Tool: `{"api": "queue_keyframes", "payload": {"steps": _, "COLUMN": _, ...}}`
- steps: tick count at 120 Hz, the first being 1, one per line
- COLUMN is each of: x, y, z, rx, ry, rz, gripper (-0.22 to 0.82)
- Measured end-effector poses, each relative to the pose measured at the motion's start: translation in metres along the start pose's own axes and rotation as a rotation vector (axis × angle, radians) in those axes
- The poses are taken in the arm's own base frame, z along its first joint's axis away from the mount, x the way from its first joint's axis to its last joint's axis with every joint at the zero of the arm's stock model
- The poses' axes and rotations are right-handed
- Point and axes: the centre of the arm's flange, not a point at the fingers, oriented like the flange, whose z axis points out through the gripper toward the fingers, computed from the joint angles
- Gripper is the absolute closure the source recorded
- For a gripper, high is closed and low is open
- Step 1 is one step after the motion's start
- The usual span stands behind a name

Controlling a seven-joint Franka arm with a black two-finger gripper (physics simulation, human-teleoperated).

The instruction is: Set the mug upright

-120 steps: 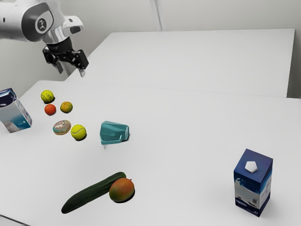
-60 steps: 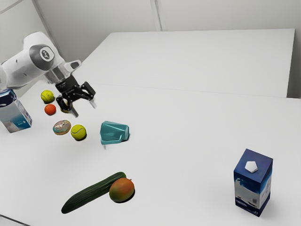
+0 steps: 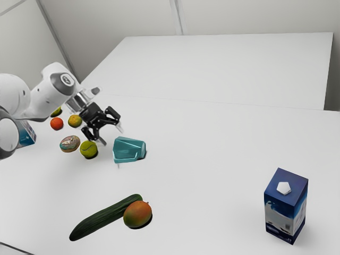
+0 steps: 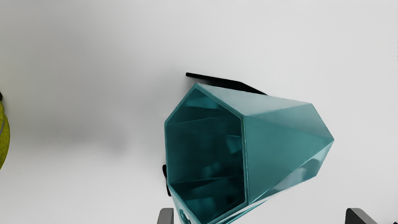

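Neighboring the mug [image 3: 128, 149]: tennis ball [image 3: 88, 151].

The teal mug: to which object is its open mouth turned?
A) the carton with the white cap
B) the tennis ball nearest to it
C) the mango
B: in the wrist view the mug lies on its side, with its opening on the side where the tennis ball is and its narrower base pointing away from that ball.

Teal mug [image 4: 279, 140] on side, mouth toward yellow-green ball [image 4: 3, 140]; end effector [image 3: 112, 137] spread wide.
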Motion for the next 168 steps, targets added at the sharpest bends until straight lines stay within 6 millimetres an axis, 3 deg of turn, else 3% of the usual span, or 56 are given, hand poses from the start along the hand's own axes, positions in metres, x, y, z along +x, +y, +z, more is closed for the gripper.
{"api": "queue_keyframes", "payload": {"steps": 47, "x": 0.019, "y": -0.008, "z": 0.027, "rx": -0.088, "ry": 0.02, "rz": 0.003, "gripper": 0.0}}
{"api": "queue_keyframes", "payload": {"steps": 84, "x": 0.024, "y": 0.005, "z": 0.044, "rx": -0.148, "ry": 0.031, "rz": 0.019, "gripper": 0.01}}
{"api": "queue_keyframes", "payload": {"steps": 105, "x": 0.025, "y": 0.009, "z": 0.044, "rx": -0.144, "ry": 0.045, "rz": 0.032, "gripper": 0.42}}
{"api": "queue_keyframes", "payload": {"steps": 113, "x": 0.025, "y": 0.011, "z": 0.04, "rx": -0.142, "ry": 0.055, "rz": 0.039, "gripper": 0.53}}
{"api": "queue_keyframes", "payload": {"steps": 136, "x": 0.027, "y": 0.036, "z": 0.031, "rx": -0.146, "ry": 0.081, "rz": 0.086, "gripper": 0.7}}
{"api": "queue_keyframes", "payload": {"steps": 168, "x": 0.019, "y": 0.059, "z": 0.031, "rx": -0.11, "ry": 0.087, "rz": 0.126, "gripper": 0.78}}
